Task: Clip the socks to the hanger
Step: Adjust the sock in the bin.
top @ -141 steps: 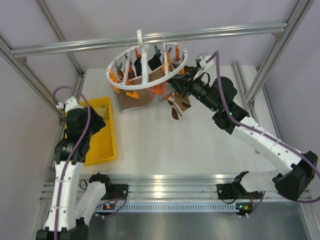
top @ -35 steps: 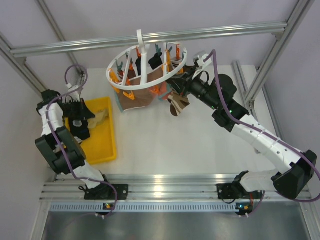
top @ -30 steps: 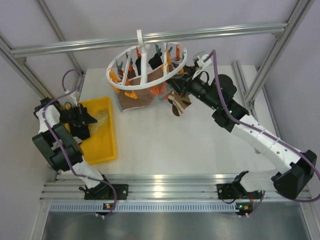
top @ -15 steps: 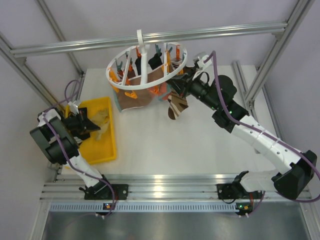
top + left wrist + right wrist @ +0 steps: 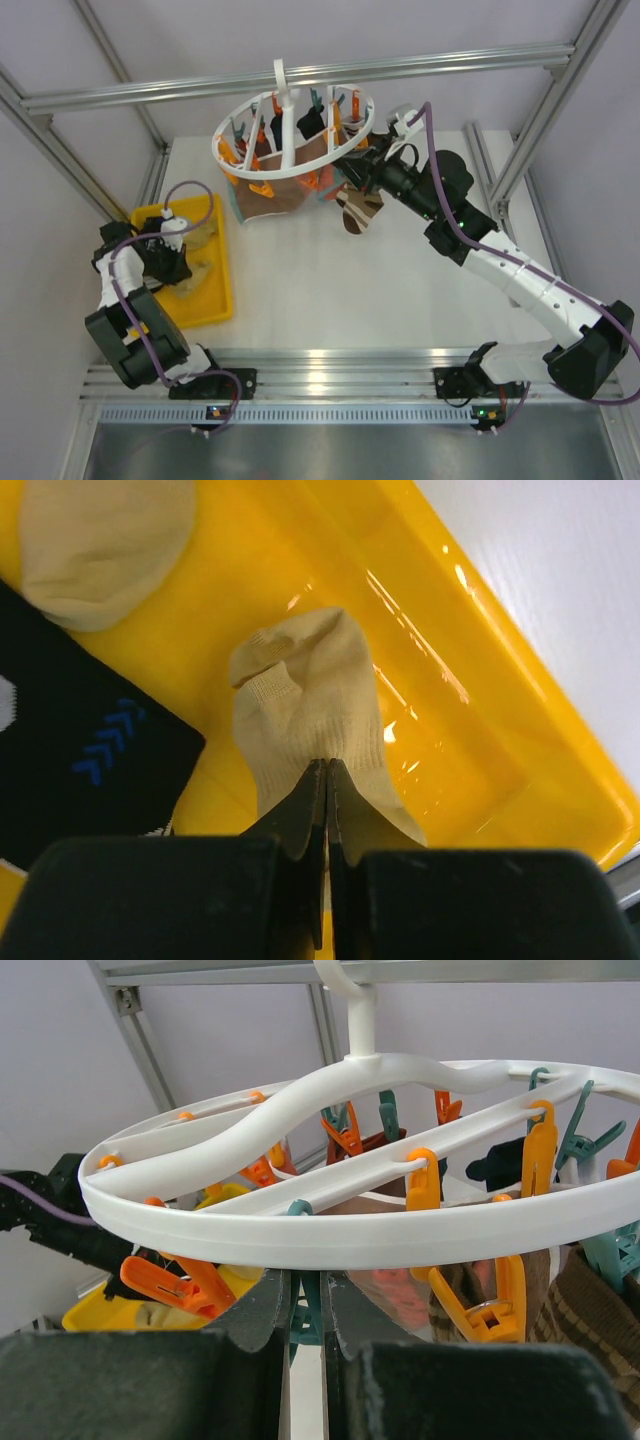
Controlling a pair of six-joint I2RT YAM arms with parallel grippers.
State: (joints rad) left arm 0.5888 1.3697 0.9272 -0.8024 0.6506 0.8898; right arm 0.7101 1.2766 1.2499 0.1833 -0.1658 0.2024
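Down in tray (image 5: 470, 750), left tool (image 5: 327, 767) shut above sock (image 5: 305, 695)

white table (image 5: 330, 290), smooth matte top, inside aluminium frame. one yellow tray (image 5: 224, 265) lies flat on it, left side, near the front edge; long side runs front to back.

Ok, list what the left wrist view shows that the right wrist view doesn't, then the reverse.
Left wrist only: the left end effector shut above a pale yellow sock, with a black sock beside it. Right wrist only: the white hanger, its orange clips, and the right end effector closed on a teal clip. Both: the yellow tray.
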